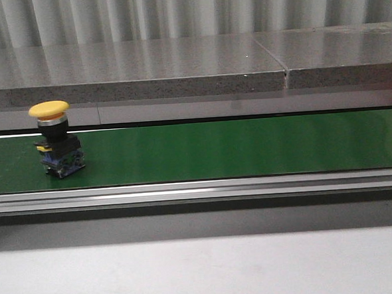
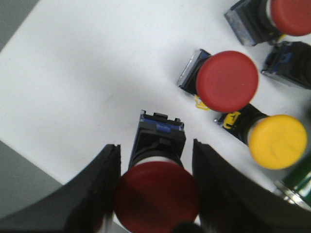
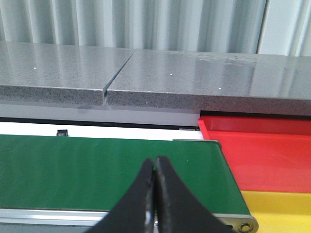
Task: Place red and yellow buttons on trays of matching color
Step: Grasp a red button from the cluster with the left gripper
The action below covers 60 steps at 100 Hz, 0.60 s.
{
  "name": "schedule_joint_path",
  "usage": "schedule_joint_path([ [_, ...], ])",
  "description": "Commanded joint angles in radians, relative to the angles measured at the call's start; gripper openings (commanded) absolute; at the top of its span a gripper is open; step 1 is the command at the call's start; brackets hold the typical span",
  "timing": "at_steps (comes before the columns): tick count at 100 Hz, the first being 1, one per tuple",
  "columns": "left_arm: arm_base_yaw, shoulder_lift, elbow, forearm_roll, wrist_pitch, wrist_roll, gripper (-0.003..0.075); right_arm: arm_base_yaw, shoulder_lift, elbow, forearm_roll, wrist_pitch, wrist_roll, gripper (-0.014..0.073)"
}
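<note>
Between our left pincer's (image 2: 155, 194) closed fingers sits a red button (image 2: 156, 191), gripped, while our right pincer (image 3: 155, 194) hovers pressed together over the green belt (image 3: 97, 170).

Left gripper (image 2: 154, 194) closed on a red button, right gripper (image 3: 155, 194) closed.

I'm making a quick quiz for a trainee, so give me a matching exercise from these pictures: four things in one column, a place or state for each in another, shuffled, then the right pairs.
Column one:
1. yellow button on its own
2. right claw
3. left claw
4. red tray

Column two:
A. fingers closed on a red button
B. past the end of the green belt, next to the yellow tray
C. standing upright on the green belt
D. fingers pressed together, holding nothing

Pairs: 1-C, 2-D, 3-A, 4-B
</note>
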Motion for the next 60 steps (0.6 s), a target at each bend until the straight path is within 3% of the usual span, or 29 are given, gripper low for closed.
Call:
schedule_joint_path([
  [1,0.002,-0.1,-0.026,-0.008,-0.002,0.002,0.015,0.002,-0.003,-0.019,-0.009,-0.083,-0.001,-0.0067],
  [22,-0.041,-0.208,-0.055,-0.016,0.024,0.002,0.015,0.002,-0.003,-0.019,-0.009,-0.083,-0.001,-0.0067],
  [60,-0.346,-0.136,-0.202,0.013,0.095,0.006,0.0148,0.002,-0.003,-0.019,-0.009,-0.083,-0.001,-0.0067],
])
